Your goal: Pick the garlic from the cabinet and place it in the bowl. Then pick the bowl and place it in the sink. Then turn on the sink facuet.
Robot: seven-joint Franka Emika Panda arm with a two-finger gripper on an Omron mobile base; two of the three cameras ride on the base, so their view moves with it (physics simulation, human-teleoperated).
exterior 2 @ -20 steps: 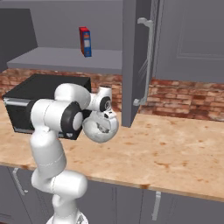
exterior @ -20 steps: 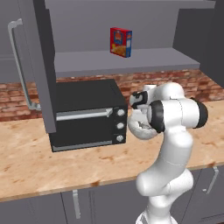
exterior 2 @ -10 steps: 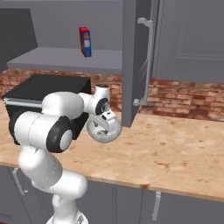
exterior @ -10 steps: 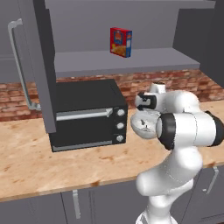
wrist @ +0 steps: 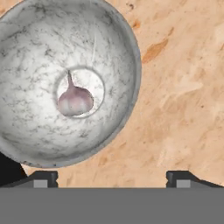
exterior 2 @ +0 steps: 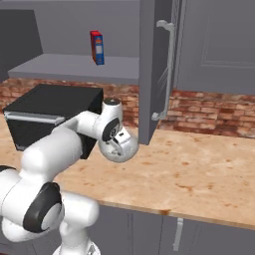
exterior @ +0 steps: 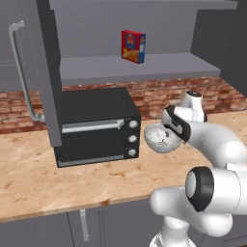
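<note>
The marble-look bowl (wrist: 65, 65) stands on the wooden counter (wrist: 183, 87) just right of the black microwave, also seen as the bowl (exterior: 160, 139) and the bowl (exterior 2: 121, 148). The whitish-pink garlic (wrist: 75, 99) lies in the middle of the bowl's bottom, stem tip pointing away. My gripper (wrist: 112, 177) hovers close above the bowl's near rim and is open, its fingertips (wrist: 46, 177) wide apart with nothing between them. The hand (exterior: 172, 126) leans over the bowl. The cabinet shelf (exterior: 144, 67) is behind, its door (exterior: 46, 72) swung open. The sink and faucet are out of view.
The black microwave (exterior: 94, 126) sits on the counter directly left of the bowl. A red-and-blue box (exterior: 133, 46) stands on the cabinet shelf. The open door (exterior 2: 152, 69) with its silver bar handle (exterior 2: 168, 69) hangs over the counter; a brick wall (exterior 2: 214, 112) runs behind.
My arm's elbow and upper links have swung outward and toward the cameras. The hand has stayed over the bowl. The bowl and the garlic have shifted a little to the right.
</note>
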